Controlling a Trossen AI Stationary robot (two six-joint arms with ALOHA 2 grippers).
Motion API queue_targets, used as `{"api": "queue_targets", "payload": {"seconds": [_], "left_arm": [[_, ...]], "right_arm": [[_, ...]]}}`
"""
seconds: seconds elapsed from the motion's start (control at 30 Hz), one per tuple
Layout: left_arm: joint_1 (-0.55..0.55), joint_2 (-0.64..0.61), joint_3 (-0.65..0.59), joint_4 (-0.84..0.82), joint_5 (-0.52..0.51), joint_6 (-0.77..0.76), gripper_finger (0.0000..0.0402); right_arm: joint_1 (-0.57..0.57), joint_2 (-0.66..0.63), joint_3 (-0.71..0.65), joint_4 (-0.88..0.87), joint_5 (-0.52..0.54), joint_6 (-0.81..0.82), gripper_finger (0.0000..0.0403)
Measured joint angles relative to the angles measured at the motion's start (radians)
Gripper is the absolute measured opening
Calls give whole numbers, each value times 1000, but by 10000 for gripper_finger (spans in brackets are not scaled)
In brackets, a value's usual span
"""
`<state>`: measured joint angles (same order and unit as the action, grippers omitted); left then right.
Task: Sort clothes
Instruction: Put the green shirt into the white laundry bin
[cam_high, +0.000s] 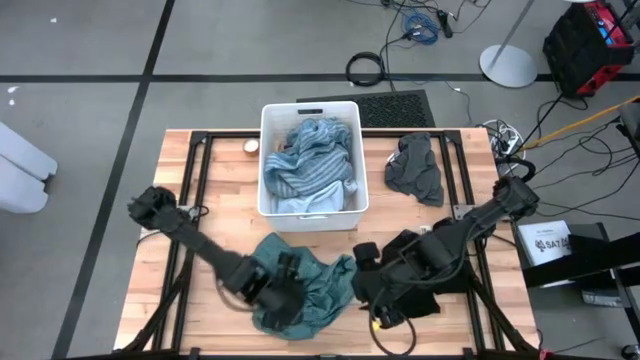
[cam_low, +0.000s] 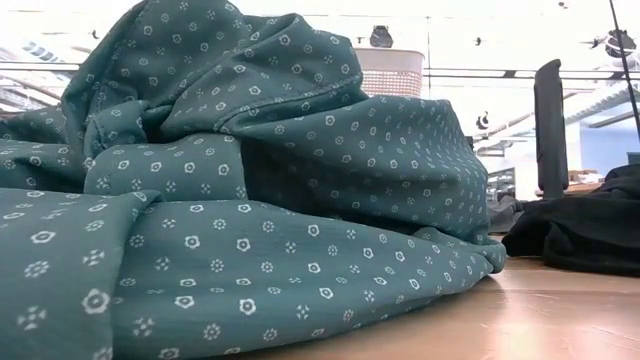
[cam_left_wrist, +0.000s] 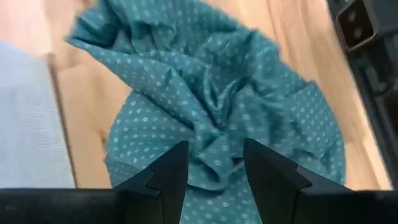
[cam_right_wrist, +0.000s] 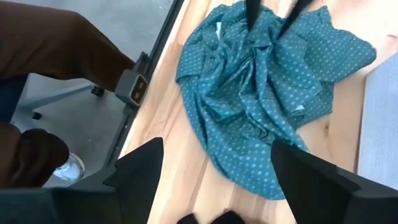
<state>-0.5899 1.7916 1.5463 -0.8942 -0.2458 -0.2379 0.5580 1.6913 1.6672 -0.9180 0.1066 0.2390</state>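
Near front edge of surface (cam_high: 200, 170): left end effector (cam_high: 283, 290) partly open above bunched teal green garment (cam_high: 325, 285); right end effector (cam_high: 372, 300) spread, just beside, empty.

Both arms are dark, near black, built of chunky jointed segments with rounded housings. The left gripper (cam_left_wrist: 214, 171) has two matte black tapered fingers (cam_left_wrist: 173, 168) on a flat black bar. The right gripper (cam_right_wrist: 214, 180) has two broad, angular black fingers (cam_right_wrist: 140, 171).
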Motion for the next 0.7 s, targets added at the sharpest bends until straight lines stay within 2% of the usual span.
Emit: {"api": "queue_targets", "payload": {"seconds": [0.23,0.37,0.5,0.7], "left_arm": [[124,3,0,66,286,165,164],[157,14,0,60,404,181,164],[163,39,0,29,464,193,164],[162,70,0,17,467,199,171]], "right_arm": [[20,-8,0,-31,6,38,286],[21,-8,0,-58,26,51,286],[20,-8,0,-91,58,56,286],[20,-8,0,-124,76,53,286]]}}
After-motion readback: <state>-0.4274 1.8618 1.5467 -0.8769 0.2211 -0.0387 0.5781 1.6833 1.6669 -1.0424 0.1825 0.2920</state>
